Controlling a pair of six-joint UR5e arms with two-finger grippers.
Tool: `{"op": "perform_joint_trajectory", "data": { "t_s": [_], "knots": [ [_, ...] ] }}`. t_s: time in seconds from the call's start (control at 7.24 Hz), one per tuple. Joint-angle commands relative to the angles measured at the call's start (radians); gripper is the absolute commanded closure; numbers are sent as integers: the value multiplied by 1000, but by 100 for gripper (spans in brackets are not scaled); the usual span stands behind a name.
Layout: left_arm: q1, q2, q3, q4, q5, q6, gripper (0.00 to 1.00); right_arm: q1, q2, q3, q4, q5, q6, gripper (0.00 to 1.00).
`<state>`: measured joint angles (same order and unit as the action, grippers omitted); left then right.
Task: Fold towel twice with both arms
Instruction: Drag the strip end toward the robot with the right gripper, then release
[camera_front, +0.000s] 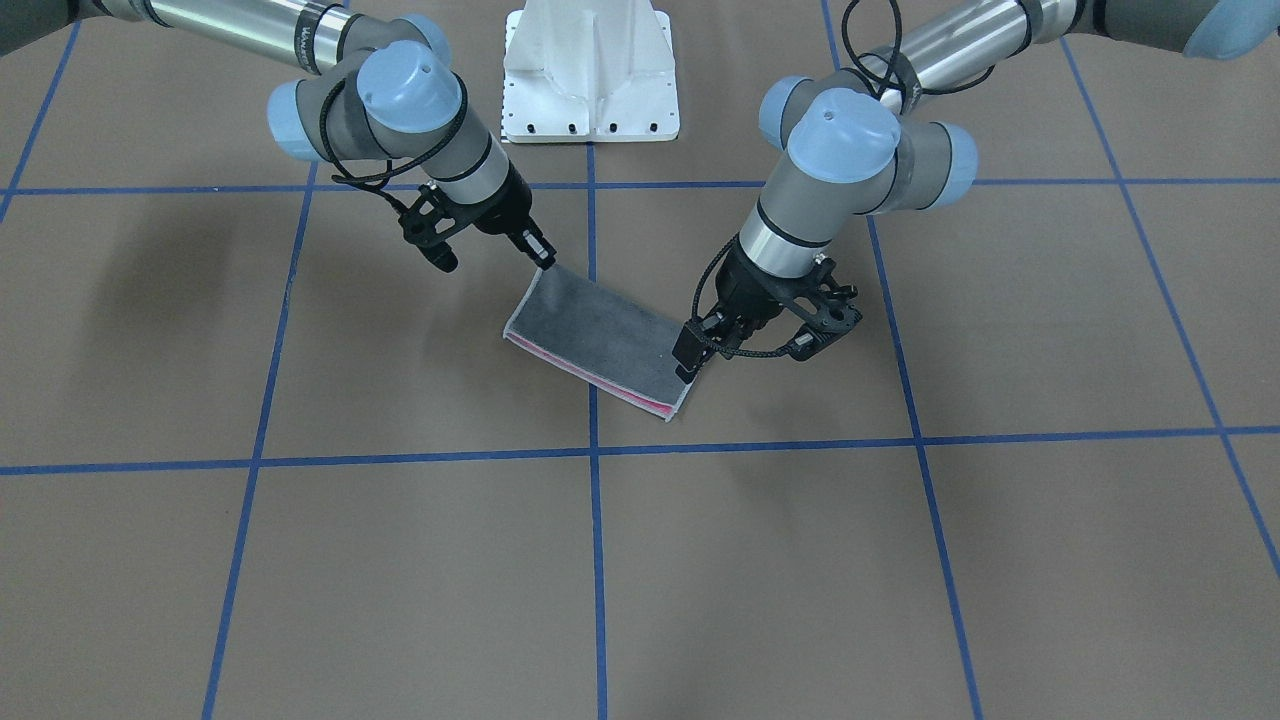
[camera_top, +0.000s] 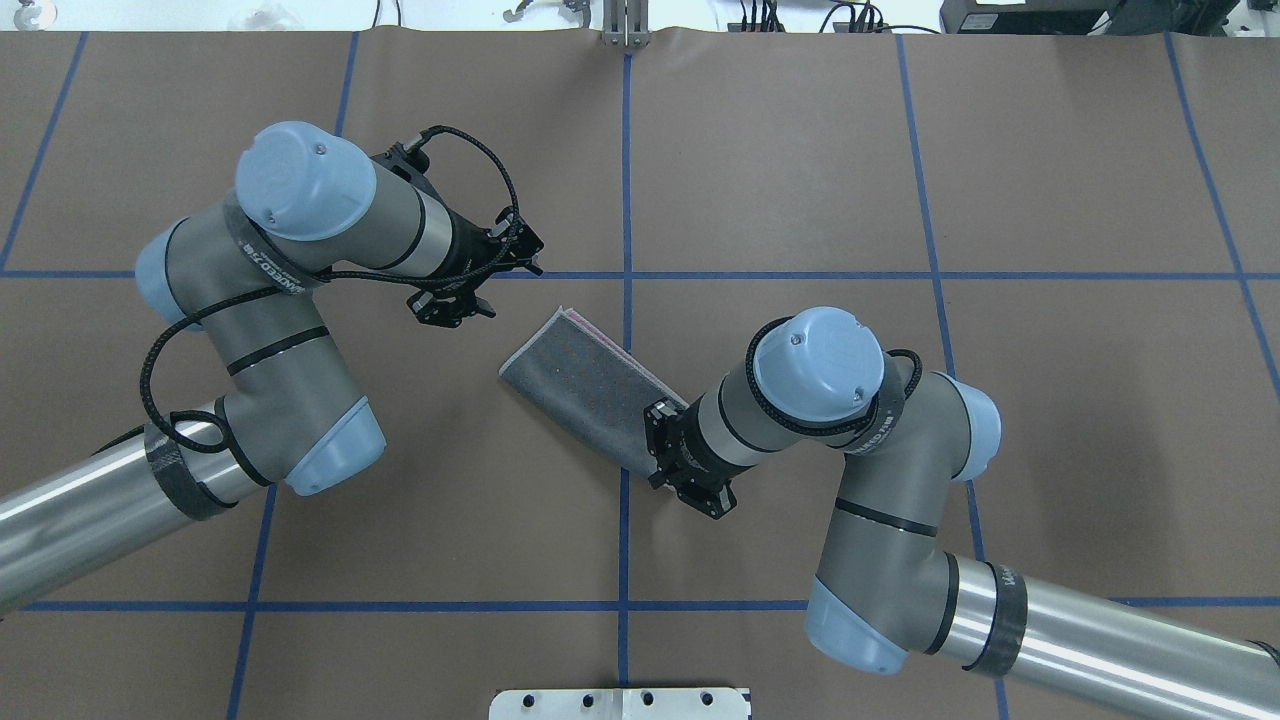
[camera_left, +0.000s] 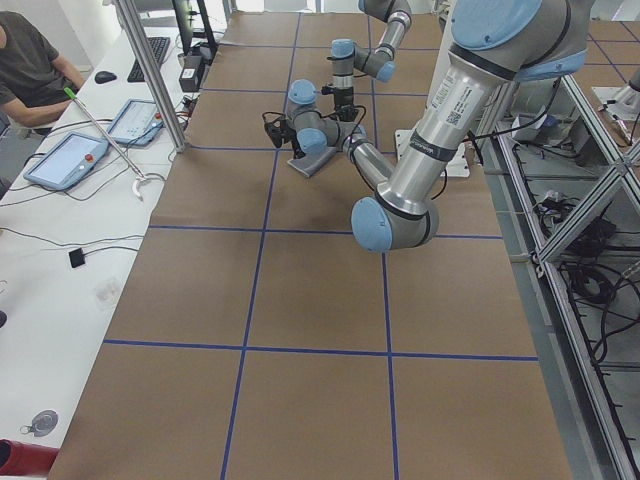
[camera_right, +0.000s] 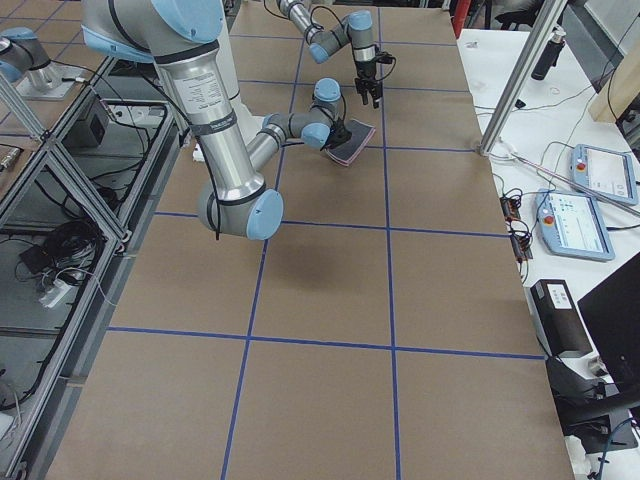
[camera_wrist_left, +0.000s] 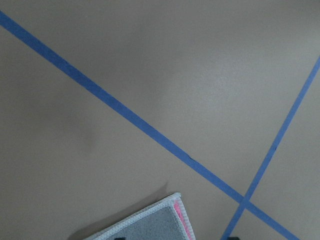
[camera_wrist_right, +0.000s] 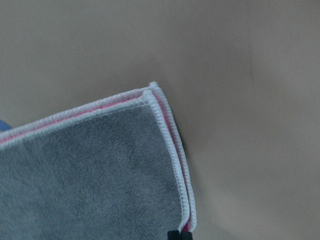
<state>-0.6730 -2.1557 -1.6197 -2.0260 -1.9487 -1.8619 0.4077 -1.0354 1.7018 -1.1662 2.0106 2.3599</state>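
The towel (camera_front: 600, 335) lies folded into a narrow strip, dark grey face up, with pink showing along its long edge (camera_top: 590, 385). My right gripper (camera_front: 540, 258) is shut on the strip's end nearest the robot's base. The right wrist view shows that doubled hem corner (camera_wrist_right: 155, 95) close up, with a dark fingertip at the frame's bottom. My left gripper (camera_front: 689, 362) hangs open just above the strip's far end, holding nothing. In the left wrist view the towel corner (camera_wrist_left: 172, 205) lies low in the frame, below blue tape lines.
Brown table paper with a blue tape grid (camera_front: 592, 450) surrounds the towel. The white pedestal base (camera_front: 590, 75) stands behind it. A person (camera_left: 30, 70) sits at a side bench with tablets (camera_left: 65, 160). Metal frames and cables line the robot's side.
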Motion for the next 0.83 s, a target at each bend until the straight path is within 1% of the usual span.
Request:
{"op": "perform_joint_trajectory", "data": {
  "t_s": [0.0,0.14,0.69],
  "knots": [
    [1,37,-58,4,-4,-3,25,-42,43,-4,-1,3,28,100],
    [1,37,-58,4,-4,-3,25,-56,61,-7,-3,2,54,100],
    [0,45,-69,7,-21,-3,25,-79,93,-22,-3,-7,56,100]
  ]
}}
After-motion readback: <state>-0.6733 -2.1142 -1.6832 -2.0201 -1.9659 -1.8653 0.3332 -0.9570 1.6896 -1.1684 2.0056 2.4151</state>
